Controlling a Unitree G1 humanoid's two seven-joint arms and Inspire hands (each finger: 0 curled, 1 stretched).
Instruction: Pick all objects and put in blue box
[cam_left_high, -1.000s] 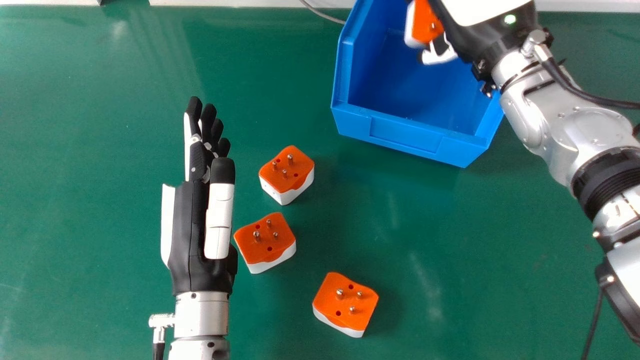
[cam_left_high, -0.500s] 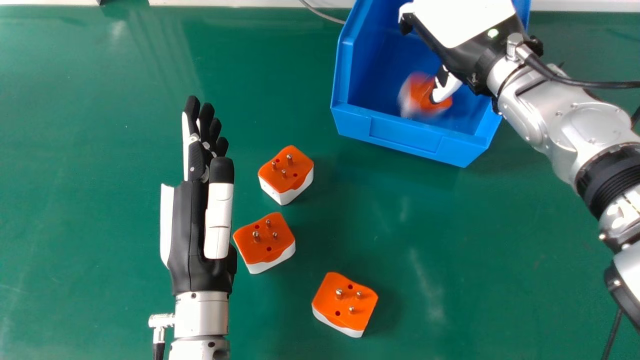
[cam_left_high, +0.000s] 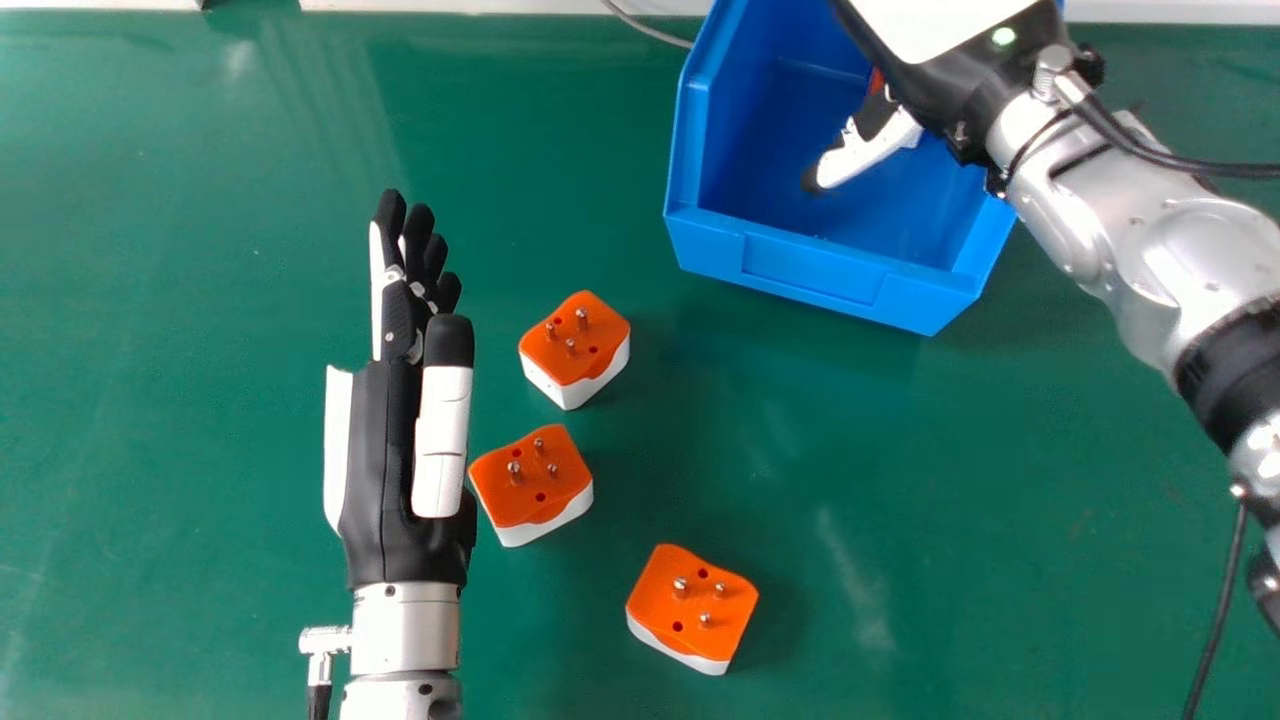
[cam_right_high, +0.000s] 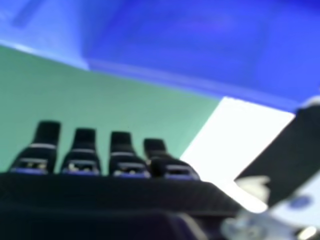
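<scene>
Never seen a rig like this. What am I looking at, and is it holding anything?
It's a humanoid robot with two silver arms. The head view looks forward and down over the green table; the right hand view comes from a camera at the right hand.

On the table lie three orange-and-white blocks with metal pins, beside the open left hand, which holds nothing. The right hand is over the blue box, fingers extended, with no grip visible. Part of another orange-and-white piece shows behind it; I can't tell whether they touch.
</scene>
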